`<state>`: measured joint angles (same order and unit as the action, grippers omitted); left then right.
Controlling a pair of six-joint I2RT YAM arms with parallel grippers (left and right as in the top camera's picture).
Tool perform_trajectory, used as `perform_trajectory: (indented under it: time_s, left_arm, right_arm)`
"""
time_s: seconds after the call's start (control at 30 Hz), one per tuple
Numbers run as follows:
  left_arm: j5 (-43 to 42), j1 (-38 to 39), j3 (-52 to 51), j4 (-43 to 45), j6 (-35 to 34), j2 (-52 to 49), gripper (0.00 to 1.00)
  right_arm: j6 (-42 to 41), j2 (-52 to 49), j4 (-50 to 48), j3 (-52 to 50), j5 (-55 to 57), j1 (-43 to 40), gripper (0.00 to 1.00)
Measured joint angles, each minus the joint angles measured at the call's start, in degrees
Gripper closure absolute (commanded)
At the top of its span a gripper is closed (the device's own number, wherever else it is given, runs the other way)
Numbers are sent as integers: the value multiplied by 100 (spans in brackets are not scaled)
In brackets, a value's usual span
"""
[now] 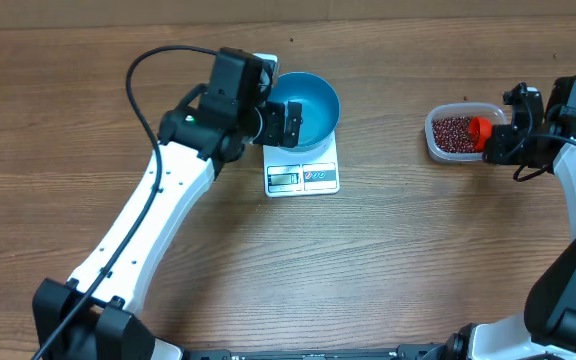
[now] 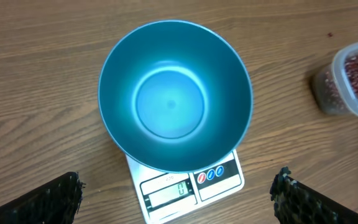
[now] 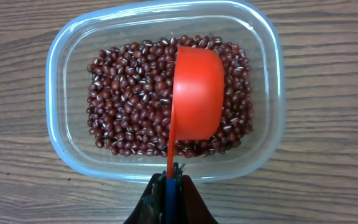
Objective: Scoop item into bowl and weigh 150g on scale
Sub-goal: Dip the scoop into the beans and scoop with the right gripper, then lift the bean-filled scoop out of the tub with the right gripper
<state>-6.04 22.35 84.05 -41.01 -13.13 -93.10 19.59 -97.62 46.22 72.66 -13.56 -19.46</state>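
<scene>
Currently: early stage.
- Table (image 1: pixel 418 250): wood, bears everything.
- Bowl (image 2: pixel 173 93): sits on the scale (image 2: pixel 219 177), empty.
- Scale: display seems to read zero, legible only from the left wrist.
- Tub (image 1: pixel 433 128): well apart to the right, holding the beans (image 3: pixel 129 93).
- Left gripper (image 2: pixel 176 199): fingers spread wide, holding nothing, near the bowl.
- Right gripper (image 3: pixel 173 186): pinching the scoop (image 3: pixel 197 93) by its handle; the right wrist shows this best.
- Scoop: orange, down among the beans.
- Beans: none in the bowl. Judged left to do: all scooping, carrying and weighing.
- Overhead and left wrist show both stations together.
</scene>
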Motion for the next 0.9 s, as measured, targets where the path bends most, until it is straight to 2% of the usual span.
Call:
perform_trajectory:
  time_s: [0.47, 0.9]
  left_arm:
    - [-437, -546, 11, -57, 4, 398, 1]
    - [-802, -820, 11, -81, 2, 398, 0]
  right_arm:
    - [-7, -101, 470, 4, -723, 7, 96]
    - [-498, -247, 485, 7, -1211, 2, 96]
